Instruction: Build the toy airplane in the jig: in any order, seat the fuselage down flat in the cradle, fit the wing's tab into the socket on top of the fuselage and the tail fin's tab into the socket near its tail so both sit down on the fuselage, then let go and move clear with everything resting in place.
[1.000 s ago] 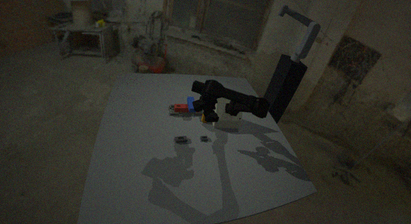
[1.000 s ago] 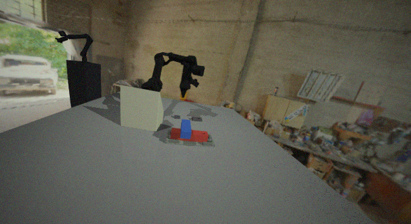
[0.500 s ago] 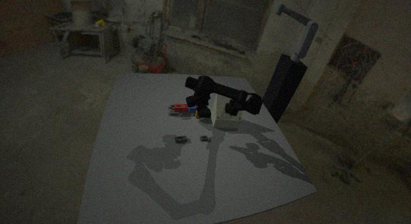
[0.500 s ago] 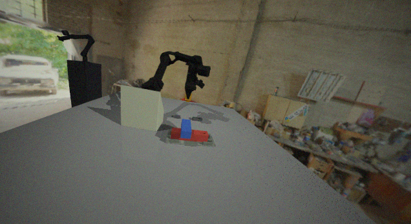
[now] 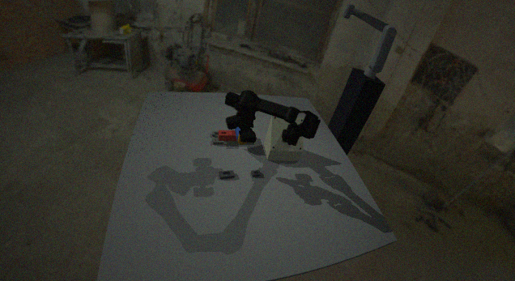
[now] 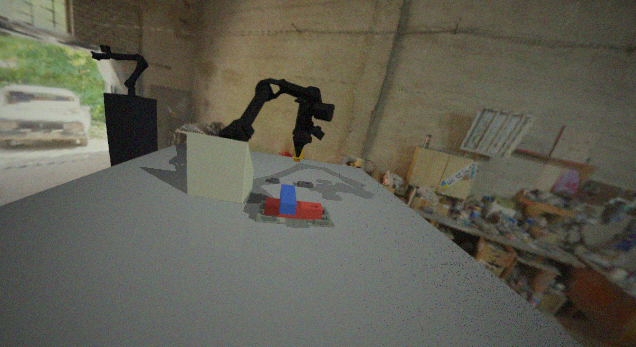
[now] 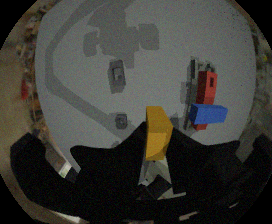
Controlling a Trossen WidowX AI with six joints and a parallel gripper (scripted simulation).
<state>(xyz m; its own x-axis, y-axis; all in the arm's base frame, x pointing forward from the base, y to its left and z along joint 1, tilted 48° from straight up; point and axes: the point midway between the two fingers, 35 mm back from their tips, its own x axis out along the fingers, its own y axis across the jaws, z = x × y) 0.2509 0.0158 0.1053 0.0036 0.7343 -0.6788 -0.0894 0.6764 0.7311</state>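
Observation:
The red fuselage point(image 5: 227, 135) point(image 6: 308, 209) point(image 7: 207, 86) lies in the grey jig point(image 6: 324, 222) point(image 7: 191, 90), looking level. The blue wing point(image 6: 288, 199) point(image 7: 208, 114) stands across the top of the fuselage, near one end; its tab is hidden. My gripper point(image 6: 298, 154) point(image 7: 153, 124) is shut on the orange-yellow tail fin point(image 6: 297, 159) point(image 7: 157, 145), which sticks out beyond the fingertips. Gripper and fin are up in the air, beside the jig in the wrist view. The tail socket shows as a dark slot in the fuselage's free end.
Two small grey holders, a larger one point(image 5: 227, 175) point(image 6: 304, 184) point(image 7: 117, 76) and a smaller one point(image 5: 257, 173) point(image 6: 272, 180) point(image 7: 121, 121), stand on the table. A pale box point(image 5: 283, 154) point(image 6: 215, 166) is near the arm's base. Another arm stands on a black pedestal point(image 5: 356, 106) point(image 6: 131, 129).

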